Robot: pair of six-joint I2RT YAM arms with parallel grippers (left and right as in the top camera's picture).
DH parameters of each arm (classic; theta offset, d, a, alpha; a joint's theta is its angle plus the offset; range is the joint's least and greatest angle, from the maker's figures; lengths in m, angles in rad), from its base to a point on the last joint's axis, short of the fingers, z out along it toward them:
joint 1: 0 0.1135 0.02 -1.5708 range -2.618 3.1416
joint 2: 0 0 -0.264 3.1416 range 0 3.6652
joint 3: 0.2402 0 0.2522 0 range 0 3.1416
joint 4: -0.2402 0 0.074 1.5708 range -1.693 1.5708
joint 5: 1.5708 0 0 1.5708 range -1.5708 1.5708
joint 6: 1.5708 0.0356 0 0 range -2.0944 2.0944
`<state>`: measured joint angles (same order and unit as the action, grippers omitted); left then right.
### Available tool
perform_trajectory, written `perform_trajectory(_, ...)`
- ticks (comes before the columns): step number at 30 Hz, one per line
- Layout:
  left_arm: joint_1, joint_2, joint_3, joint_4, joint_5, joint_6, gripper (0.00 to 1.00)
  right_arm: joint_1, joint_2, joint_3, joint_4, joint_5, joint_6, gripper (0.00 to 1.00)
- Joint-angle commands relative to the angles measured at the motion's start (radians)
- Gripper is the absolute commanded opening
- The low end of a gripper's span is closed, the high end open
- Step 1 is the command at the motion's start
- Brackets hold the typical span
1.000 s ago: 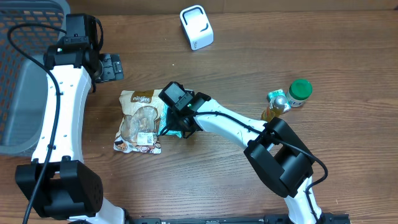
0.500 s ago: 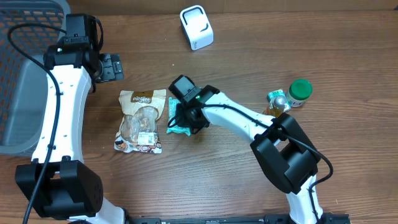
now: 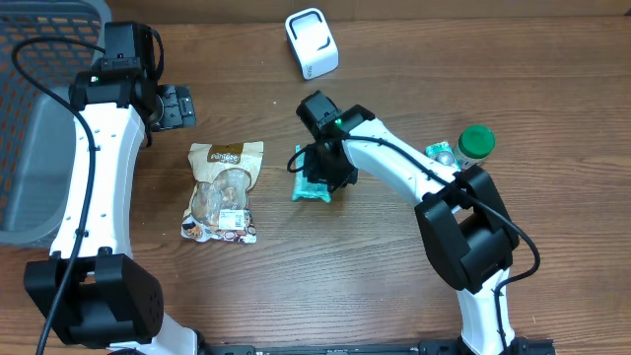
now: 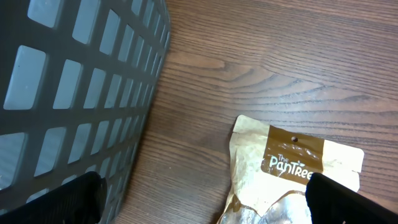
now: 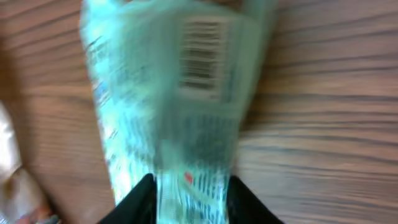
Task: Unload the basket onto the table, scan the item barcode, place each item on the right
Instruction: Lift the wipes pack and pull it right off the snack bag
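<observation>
A teal packet lies mid-table with my right gripper over its right end. In the right wrist view the teal packet is blurred, and its barcode faces the camera. The packet's near end sits between the two opening fingers of my right gripper. The white scanner stands at the back of the table, well apart from the packet. My left gripper hangs open at the far left with nothing between its fingers; the left wrist view shows the left gripper above bare wood.
A brown snack pouch lies left of the packet; the same brown snack pouch shows in the left wrist view. A grey basket fills the left edge. A green-capped jar and a small bottle stand at right.
My right gripper has carried the teal packet to the right, off the brown pouch's edge. The left arm has not moved.
</observation>
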<state>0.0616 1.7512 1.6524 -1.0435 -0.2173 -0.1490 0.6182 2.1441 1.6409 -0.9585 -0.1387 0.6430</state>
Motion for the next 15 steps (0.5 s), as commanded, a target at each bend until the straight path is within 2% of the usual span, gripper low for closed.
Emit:
perform_trajectory(1, 0.009, -0.012, 0.021, 0.002, 0.001, 0.014, 0.99, 0.015, 0.010, 0.034, 0.004, -0.133, -0.046, 0.35)
perform_trajectory(10, 0.010, -0.012, 0.021, 0.002, 0.001, 0.014, 1.00, 0.061, 0.011, 0.034, 0.010, -0.128, -0.016, 0.40)
perform_trajectory(15, 0.009, -0.012, 0.021, 0.002, 0.001, 0.014, 1.00, 0.093, 0.011, 0.026, 0.011, -0.009, 0.045, 0.41)
